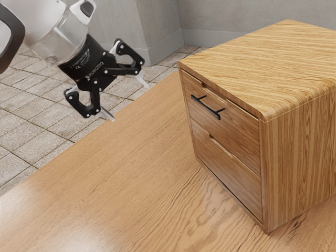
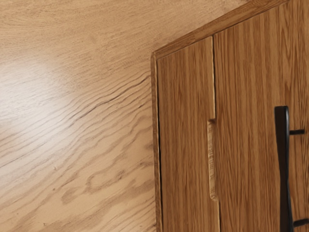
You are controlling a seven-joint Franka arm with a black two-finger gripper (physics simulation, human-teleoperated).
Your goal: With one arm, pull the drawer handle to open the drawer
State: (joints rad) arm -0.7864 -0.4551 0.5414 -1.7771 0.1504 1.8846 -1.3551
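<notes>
A wooden cabinet (image 1: 273,100) with two drawers stands on the wooden table at the exterior view's right. The upper drawer (image 1: 226,121) carries a black bar handle (image 1: 206,106) and sits flush with the cabinet front. My gripper (image 1: 124,98) hangs in the air to the left of the cabinet, open, its fingers spread wide and holding nothing, well apart from the handle. In the wrist view the black handle (image 2: 283,164) shows on the upper drawer front (image 2: 251,121), beside the lower drawer front (image 2: 186,140) with its recessed wooden grip (image 2: 211,159).
The wooden table top (image 1: 126,194) stretches wide in front of the cabinet. Beyond its far edge lies a tiled floor (image 1: 31,105) and a grey wall (image 1: 157,26).
</notes>
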